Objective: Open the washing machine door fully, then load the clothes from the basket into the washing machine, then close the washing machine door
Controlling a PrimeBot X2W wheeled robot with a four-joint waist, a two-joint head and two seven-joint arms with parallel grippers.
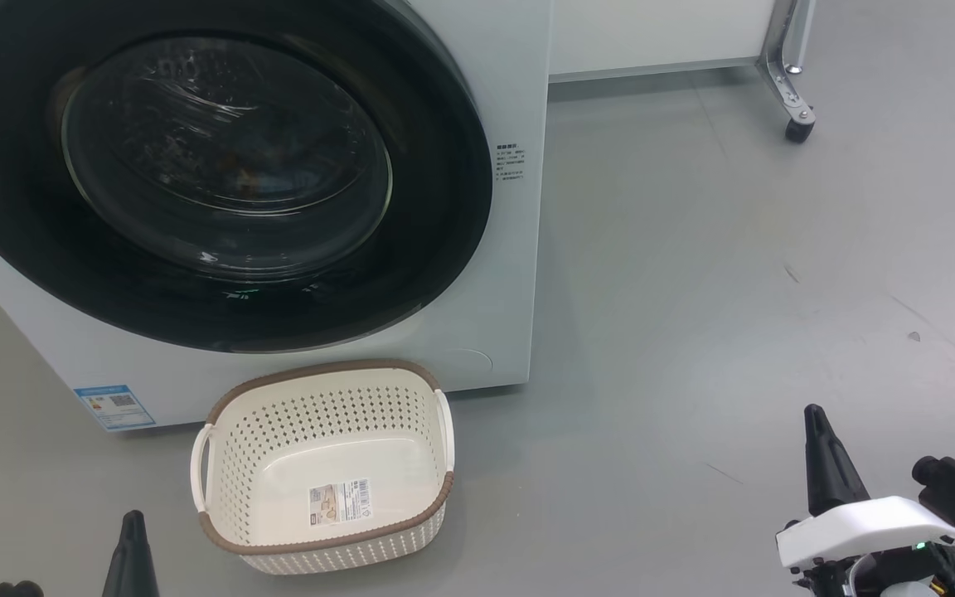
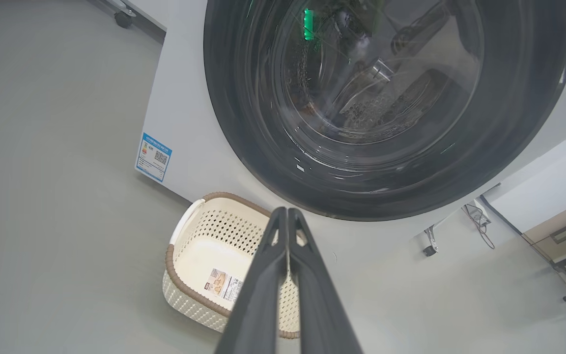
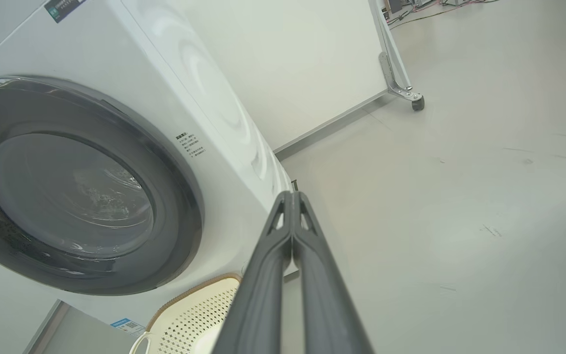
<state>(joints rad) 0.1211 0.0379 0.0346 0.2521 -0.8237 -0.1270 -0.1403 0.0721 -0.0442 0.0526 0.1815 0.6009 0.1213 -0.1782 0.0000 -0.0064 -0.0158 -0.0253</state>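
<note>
Looks basically finished imo: the washing machine door point(image 1: 220, 174) is closed and the basket point(image 1: 320, 369) at its 6 o'clock is empty, so the clothes are presumably inside. The left gripper point(image 1: 133, 531) at 7 o'clock and the right gripper point(image 1: 814, 412) at 4 both have their fingers pressed together, holding nothing.

Right pincer point(image 1: 816, 419) dark and tapered, with glossy white wrist shell point(image 1: 867, 522) and black camera point(image 1: 954, 487).

washing machine point(image 1: 519, 290): one
washing machine door point(image 1: 440, 182): one
basket point(image 1: 324, 367): one, in front of the washing machine
blue sticker point(image 1: 114, 406): one
</note>
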